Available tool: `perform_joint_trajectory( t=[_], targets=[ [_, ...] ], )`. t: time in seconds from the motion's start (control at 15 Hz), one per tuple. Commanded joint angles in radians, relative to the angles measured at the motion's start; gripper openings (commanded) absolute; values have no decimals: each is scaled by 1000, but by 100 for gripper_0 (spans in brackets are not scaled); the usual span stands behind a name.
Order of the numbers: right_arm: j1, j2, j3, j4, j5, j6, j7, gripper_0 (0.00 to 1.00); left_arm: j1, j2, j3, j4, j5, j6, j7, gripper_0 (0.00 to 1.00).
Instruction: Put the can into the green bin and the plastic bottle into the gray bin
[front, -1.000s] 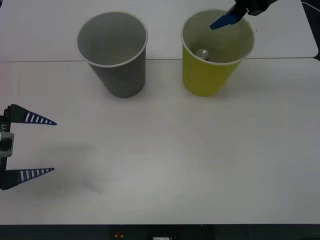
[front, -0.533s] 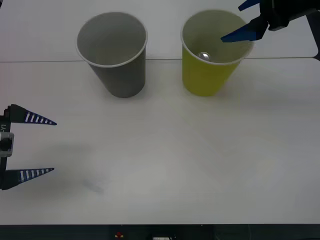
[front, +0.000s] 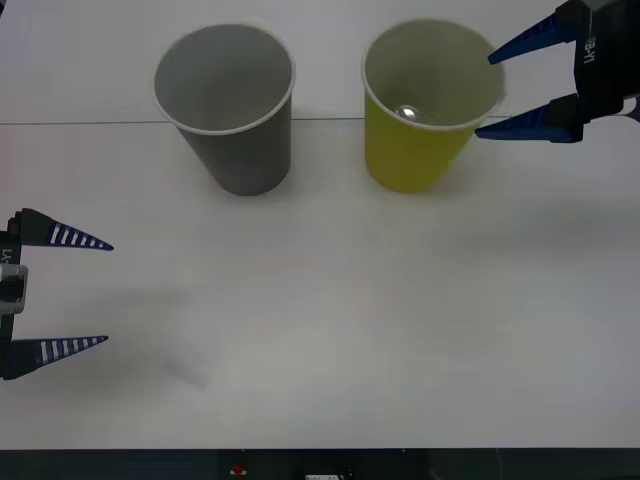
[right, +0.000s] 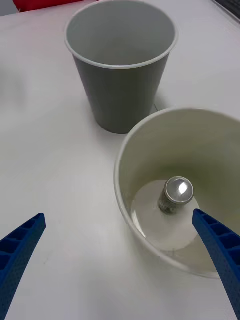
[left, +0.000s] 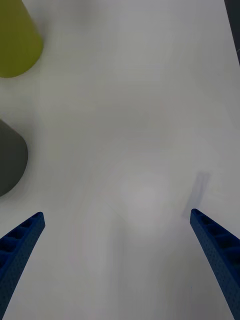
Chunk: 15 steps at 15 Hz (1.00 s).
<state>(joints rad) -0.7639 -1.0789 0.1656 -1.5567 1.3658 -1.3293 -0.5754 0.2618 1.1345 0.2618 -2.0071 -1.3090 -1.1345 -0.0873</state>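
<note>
Between the right gripper's (front: 520, 85) spread fingers nothing is held; the two blue fingers sit wide apart at the outer side of the green bin (front: 415, 160), tips pointing toward its rim, one about rim height, the other lower against the wall. Just ahead of that gripper, down inside the bin, the can (right: 175, 194) stands upright on the bin floor, silver top up, long axis vertical. So the can half looks done, judged from where it lies.

Past the green bin from this gripper stands the gray bin (front: 235, 150), upright, mouth open, near the green one but apart from it; its inside looks bare in the right wrist view.

Left gripper (front: 85, 293) hovers low over the table (front: 330, 330) on the robot's left, fingers also spread wide, holding nothing. The gray bin lies ahead of it and somewhat toward the centre, and this arm is the nearer one to that bin; the right gripper has the green bin in its way.

No plastic bottle can be found on the visible tabletop, so which way it lies from either gripper cannot be told. Remaining step, in my judgement: fetch the bottle, likely with the left arm.
</note>
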Motion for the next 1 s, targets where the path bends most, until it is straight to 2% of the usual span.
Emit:
perform_joint_trajectory(
  t=[0.07, 0.47, 1.0],
  targets=[
    [86, -7, -41, -11, -36, 1, 127, 100, 0, 0, 0, 0, 0, 0, 0, 100],
    [311, -18, -143, -77, -136, 1, 342, 100, 0, 0, 0, 0, 0, 0, 0, 100],
    [675, -21, -342, -359, -79, 1, 319, 100, 0, 0, 0, 0, 0, 0, 0, 100]
  ],
)
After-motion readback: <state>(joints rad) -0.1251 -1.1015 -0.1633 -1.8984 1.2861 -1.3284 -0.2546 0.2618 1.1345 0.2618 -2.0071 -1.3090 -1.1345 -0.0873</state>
